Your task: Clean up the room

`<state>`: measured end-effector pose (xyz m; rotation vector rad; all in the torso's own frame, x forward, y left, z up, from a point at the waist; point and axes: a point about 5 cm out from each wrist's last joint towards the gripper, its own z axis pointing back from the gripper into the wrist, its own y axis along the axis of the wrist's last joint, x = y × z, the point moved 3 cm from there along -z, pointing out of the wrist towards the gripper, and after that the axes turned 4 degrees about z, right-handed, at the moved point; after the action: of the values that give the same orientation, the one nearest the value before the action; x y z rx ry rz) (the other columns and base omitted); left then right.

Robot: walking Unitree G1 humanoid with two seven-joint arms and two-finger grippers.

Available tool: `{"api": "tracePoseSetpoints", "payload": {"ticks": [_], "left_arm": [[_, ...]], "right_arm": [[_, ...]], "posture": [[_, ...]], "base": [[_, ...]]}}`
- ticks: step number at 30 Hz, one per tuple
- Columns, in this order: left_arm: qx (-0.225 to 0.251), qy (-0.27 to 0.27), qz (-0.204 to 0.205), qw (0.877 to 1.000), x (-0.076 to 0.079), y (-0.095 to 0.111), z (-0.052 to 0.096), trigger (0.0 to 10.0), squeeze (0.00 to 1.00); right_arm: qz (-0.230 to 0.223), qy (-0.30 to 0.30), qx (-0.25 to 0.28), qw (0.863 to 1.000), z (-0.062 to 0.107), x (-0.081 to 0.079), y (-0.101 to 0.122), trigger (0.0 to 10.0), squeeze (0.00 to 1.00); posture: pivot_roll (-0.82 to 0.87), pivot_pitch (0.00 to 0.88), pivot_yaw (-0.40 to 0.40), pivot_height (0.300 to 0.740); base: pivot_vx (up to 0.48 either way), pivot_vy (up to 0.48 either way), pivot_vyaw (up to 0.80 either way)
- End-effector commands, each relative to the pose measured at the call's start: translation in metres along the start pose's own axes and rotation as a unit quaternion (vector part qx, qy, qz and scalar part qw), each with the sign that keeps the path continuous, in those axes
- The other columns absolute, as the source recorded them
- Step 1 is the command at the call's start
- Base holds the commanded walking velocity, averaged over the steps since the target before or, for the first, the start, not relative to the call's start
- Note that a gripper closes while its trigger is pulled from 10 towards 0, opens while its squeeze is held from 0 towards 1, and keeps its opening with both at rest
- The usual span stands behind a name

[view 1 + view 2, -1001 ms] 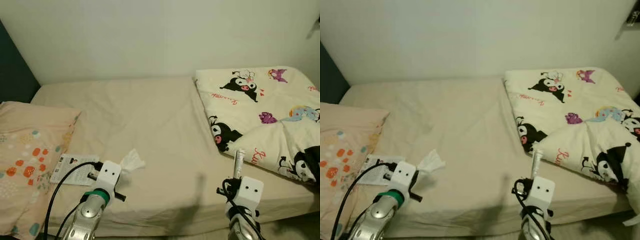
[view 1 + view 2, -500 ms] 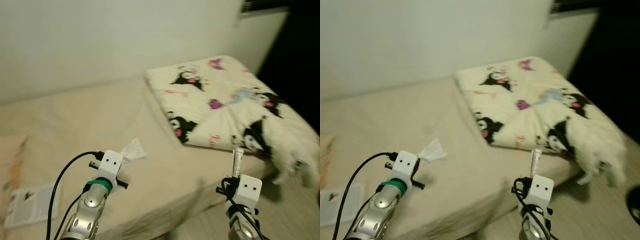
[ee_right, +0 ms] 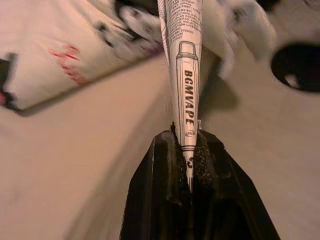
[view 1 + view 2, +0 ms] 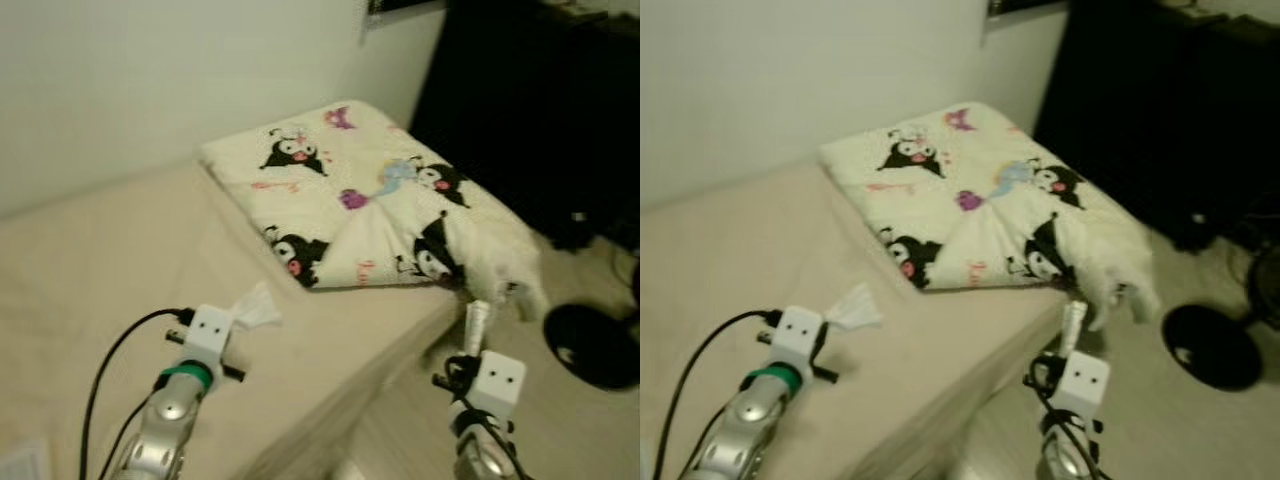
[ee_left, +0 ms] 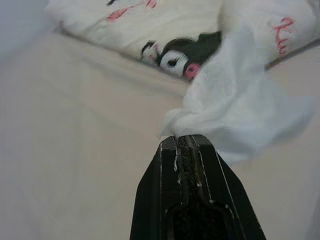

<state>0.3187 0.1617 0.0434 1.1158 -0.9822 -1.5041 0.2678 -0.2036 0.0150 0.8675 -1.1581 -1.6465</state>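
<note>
In the left eye view the whole picture has swung right since a second ago: the pillow and leaflet at the left have dropped out, and the foot of the bed [image 4: 90, 270], the floor and a dark round object [image 4: 596, 345] on it have come in, so the robot has turned away from the bed. The folded cartoon-print blanket [image 4: 370, 195] lies on the far right part of the mattress. The left gripper [image 4: 240, 318] hangs over the near edge of the bed with a crumpled white tissue [image 4: 257, 308] at its tip, as it did before. The right gripper [image 4: 474, 330] is over the floor just off the bed corner, holding a piece of crumpled packaging upright.

The right eye view tells the same scene.

In the left wrist view the fingers [image 5: 187, 150] are pressed together on a corner of the tissue, which billows beyond them.

In the right wrist view the fingers [image 3: 165, 150] pinch the gathered end of the printed packaging.

Both pieces of litter are in hand, so the turn likely means it is heading for a bin.
</note>
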Motion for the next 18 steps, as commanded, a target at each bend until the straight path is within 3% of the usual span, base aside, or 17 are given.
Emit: {"api": "tracePoseSetpoints", "payload": {"ticks": [1, 8, 18], "left_arm": [[-0.008, -0.001, 0.008, 1.000, 0.003, -0.005, -0.001, 10.0, 0.00], [-0.001, -0.011, 0.007, 1.000, 0.008, 0.000, -0.003, 10.0, 0.00], [0.002, 0.015, 0.032, 0.999, -0.002, -0.001, -0.001, 10.0, 0.00]], "right_arm": [[-0.006, -0.010, -0.003, 1.000, -0.001, 0.003, 0.000, 10.0, 0.00], [-0.007, -0.010, -0.001, 1.000, -0.001, 0.003, 0.001, 10.0, 0.00], [-0.003, -0.010, -0.010, 1.000, 0.000, 0.007, -0.004, 10.0, 0.00]], "posture": [[0.00, 0.000, 0.097, 0.740], [0.01, 0.000, 0.098, 0.740], [0.02, 0.000, 0.074, 0.740]], "base": [[0.000, 0.000, -0.80], [0.000, 0.000, -0.80], [0.000, 0.000, -0.80]]}}
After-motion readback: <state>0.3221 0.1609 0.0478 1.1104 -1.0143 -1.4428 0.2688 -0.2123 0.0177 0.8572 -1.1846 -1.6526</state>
